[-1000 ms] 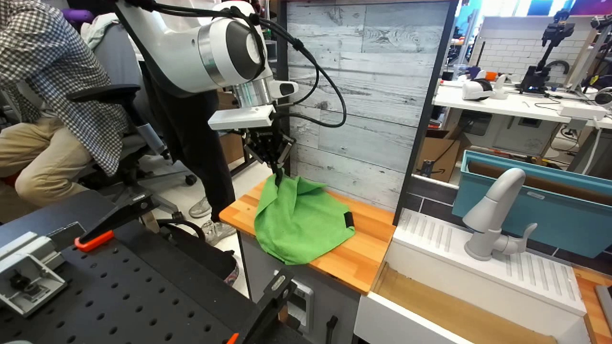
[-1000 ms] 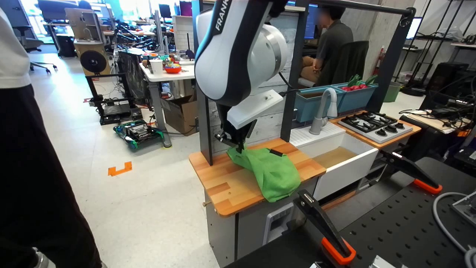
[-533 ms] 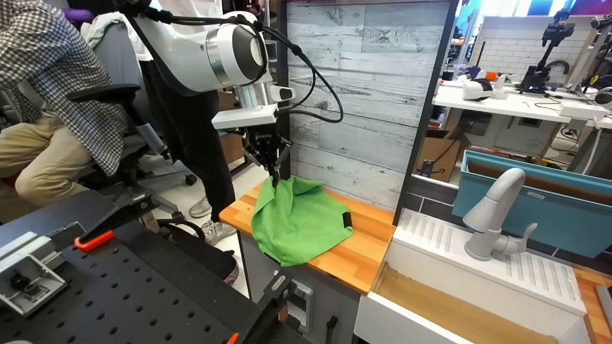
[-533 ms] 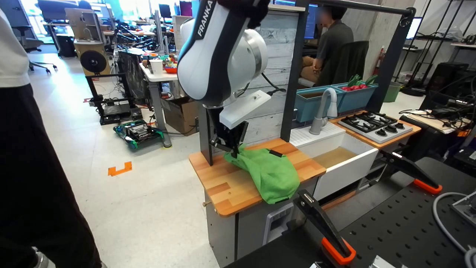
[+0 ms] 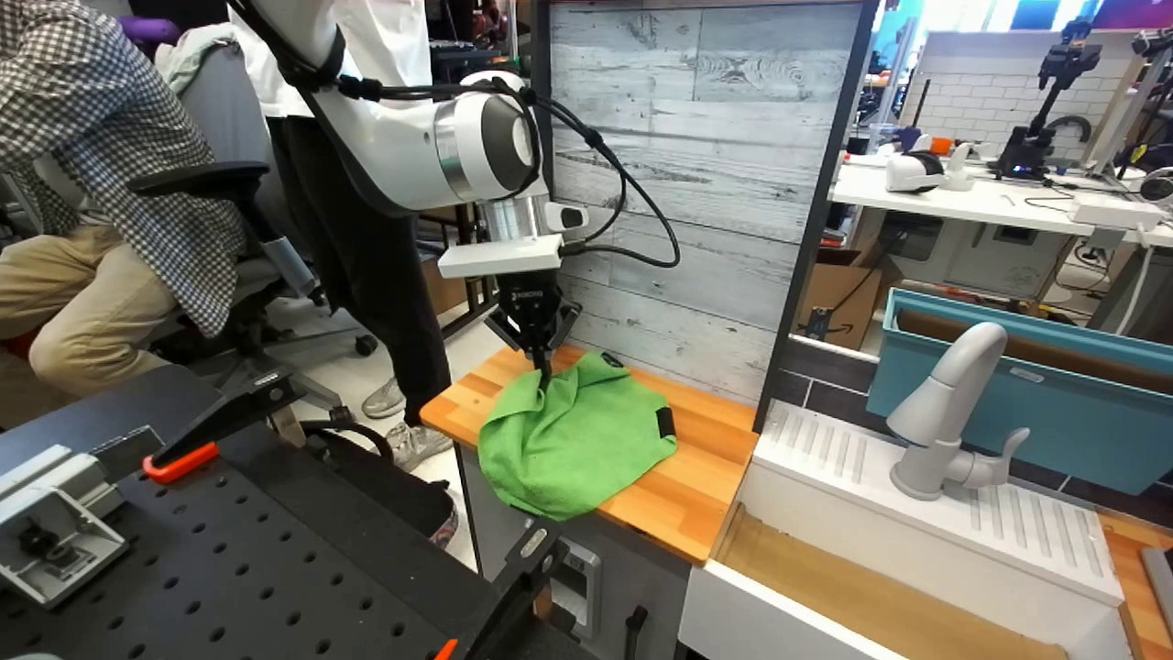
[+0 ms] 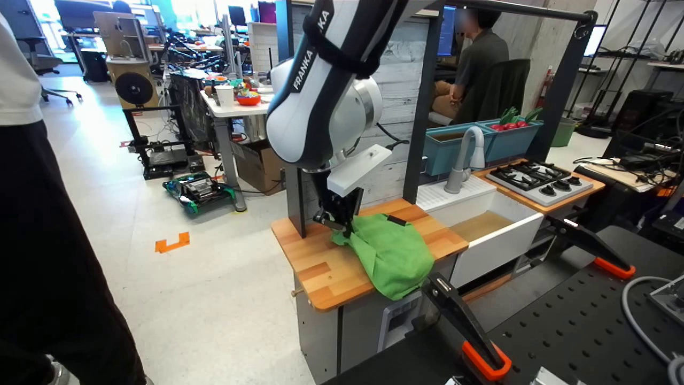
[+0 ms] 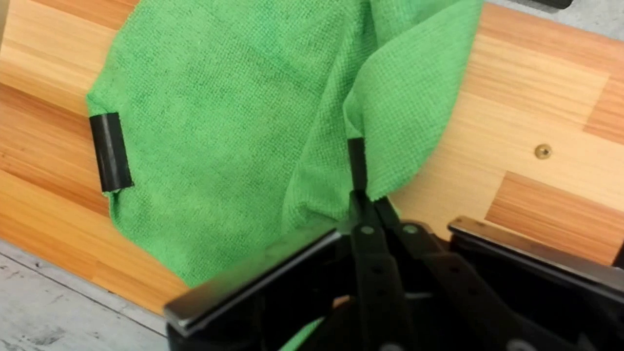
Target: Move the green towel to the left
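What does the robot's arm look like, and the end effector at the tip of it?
The arm is chunky, rounded and mostly white, with FRANKA in white letters on black. Silver bands show at its joints, and black cables loop along it. Near its tip is a white block. The end effector is black, with skinny fingers.

Both my exterior views look down at a slant from farther off, w/ table (image 5: 694, 495), towel (image 5: 591, 449), jaws & sink (image 6: 498, 251) shared. In an exterior view I face the panel (image 5: 733, 174) approx. head-on; in an exterior view I look obliquely across to the stove (image 6: 541, 183). Wrist view's v. close, aimed down past the jaws.
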Available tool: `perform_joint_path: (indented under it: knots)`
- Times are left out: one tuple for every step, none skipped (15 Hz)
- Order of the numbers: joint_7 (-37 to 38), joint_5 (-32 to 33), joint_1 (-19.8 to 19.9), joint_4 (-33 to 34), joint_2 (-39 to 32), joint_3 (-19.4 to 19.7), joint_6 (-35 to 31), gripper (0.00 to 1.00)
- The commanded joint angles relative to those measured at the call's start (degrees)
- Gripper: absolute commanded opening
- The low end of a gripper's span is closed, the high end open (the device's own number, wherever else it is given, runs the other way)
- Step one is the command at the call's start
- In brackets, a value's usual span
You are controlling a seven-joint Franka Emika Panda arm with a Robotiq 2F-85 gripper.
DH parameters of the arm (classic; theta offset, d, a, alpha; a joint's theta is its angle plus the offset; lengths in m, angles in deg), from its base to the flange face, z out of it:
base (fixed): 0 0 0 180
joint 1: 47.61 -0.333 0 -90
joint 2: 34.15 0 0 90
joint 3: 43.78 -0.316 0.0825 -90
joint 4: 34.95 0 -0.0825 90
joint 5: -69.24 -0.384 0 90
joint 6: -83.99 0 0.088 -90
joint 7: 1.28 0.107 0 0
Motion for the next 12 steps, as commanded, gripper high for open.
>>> perform_joint_path:
  knots:
    - [-0.4,2.3,0.9,5.2,-4.2,-0.5,2.3,0.01]
    - [-0.4,2.6,0.9,5.7,-4.7,-0.4,2.3,0.01]
    - [-0.4,2.8,0.9,6.2,-5.3,-0.4,2.3,0.01]
    - [-0.3,2.9,0.8,6.5,-5.7,-0.3,2.3,0.01]
    - [-0.2,3.2,0.7,7.2,-6.1,-0.2,2.7,0.27]
    - [-0.1,3.3,0.6,8.0,-6.5,-0.3,3.1,0.28]
    - [-0.2,3.3,0.6,8.4,-6.7,-0.3,3.3,0.35]
    - [-0.2,3.3,0.6,8.9,-6.8,-0.4,3.5,0.41]
    - [-0.1,3.2,0.5,9.4,-7.0,-0.4,3.7,0.5]
    - [-0.1,3.2,0.4,9.9,-7.1,-0.5,4.0,0.56]
    - [-0.1,3.1,0.4,10.4,-7.2,-0.6,4.4,0.63]
    - [-0.1,3.1,0.4,10.6,-7.2,-0.7,4.5,0.71]
